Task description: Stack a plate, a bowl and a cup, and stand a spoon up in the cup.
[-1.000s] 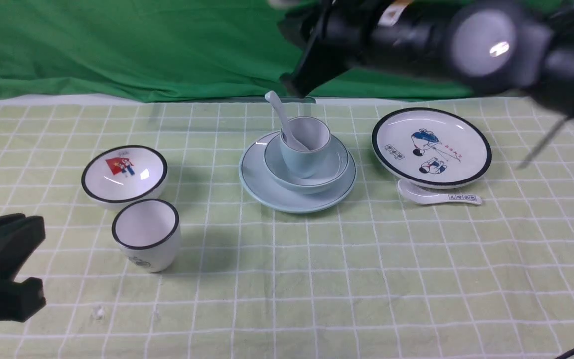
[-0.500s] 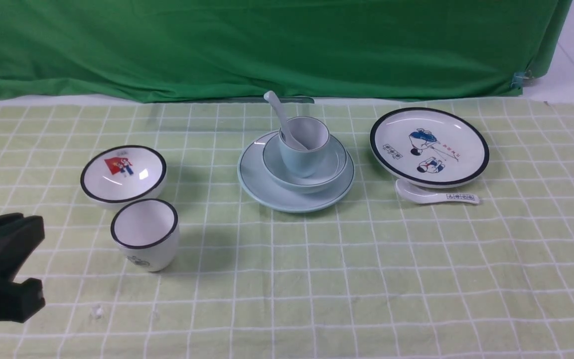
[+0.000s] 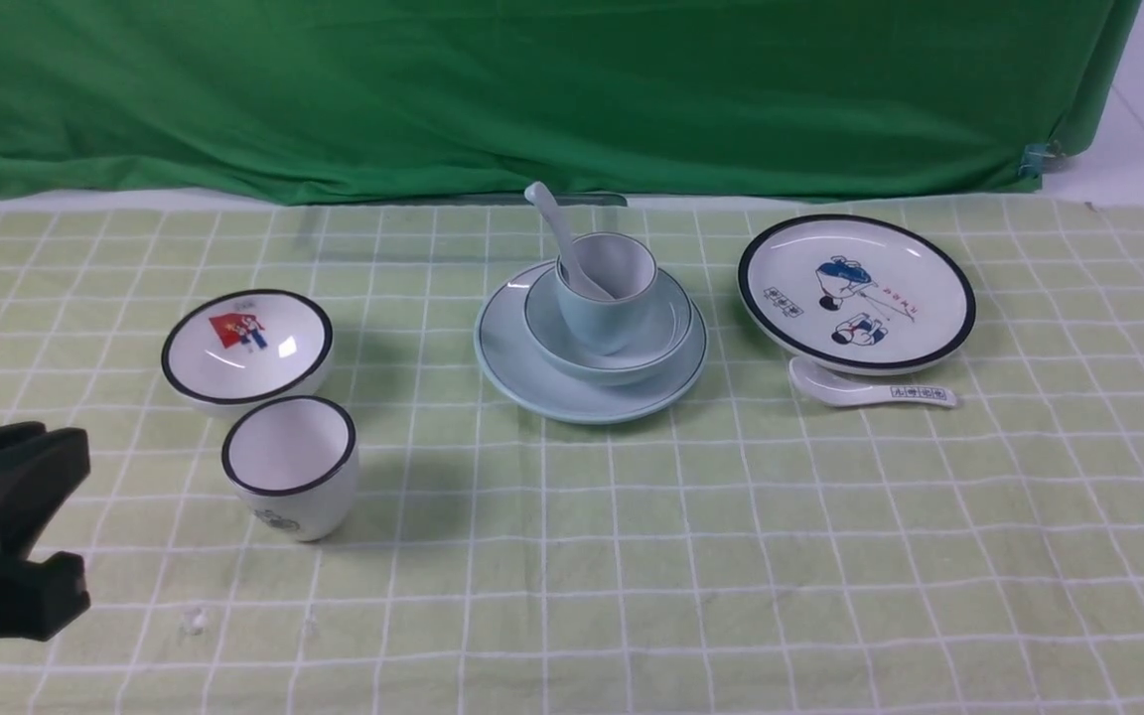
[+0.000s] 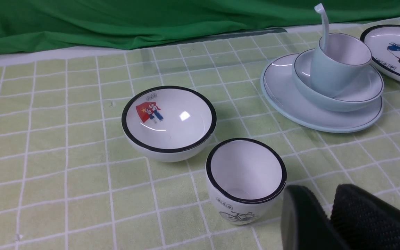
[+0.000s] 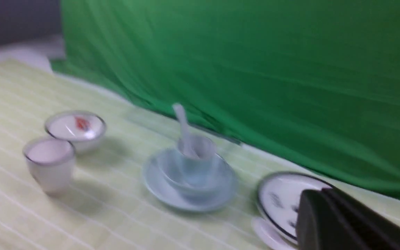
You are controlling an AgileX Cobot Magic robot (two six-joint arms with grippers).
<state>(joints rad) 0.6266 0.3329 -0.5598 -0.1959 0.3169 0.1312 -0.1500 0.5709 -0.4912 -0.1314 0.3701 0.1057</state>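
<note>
The pale blue-green plate (image 3: 522, 382) lies mid-table with the bowl (image 3: 666, 338) on it and the cup (image 3: 597, 313) in the bowl. The spoon (image 3: 554, 220) stands in the cup, its handle leaning up and left. The stack also shows in the left wrist view (image 4: 290, 100) and, blurred, in the right wrist view (image 5: 161, 187). My left gripper (image 3: 75, 526) is held well above the table at the near left, beside the black-rimmed cup, slightly open and empty. My right gripper (image 5: 316, 194) is out of the front view; its fingers lie together, empty, over the cartoon plate's side.
A white black-rimmed bowl (image 3: 246, 348) and a white black-rimmed cup (image 3: 291, 467) stand at the left. A cartoon plate (image 3: 857, 292) and a marked white spoon (image 3: 870, 392) lie at the right. A green cloth (image 3: 532, 89) hangs behind the table.
My right arm, which hung over the stack a second ago, has left the front view. The spoon stays in the cup. The left gripper has not moved.
</note>
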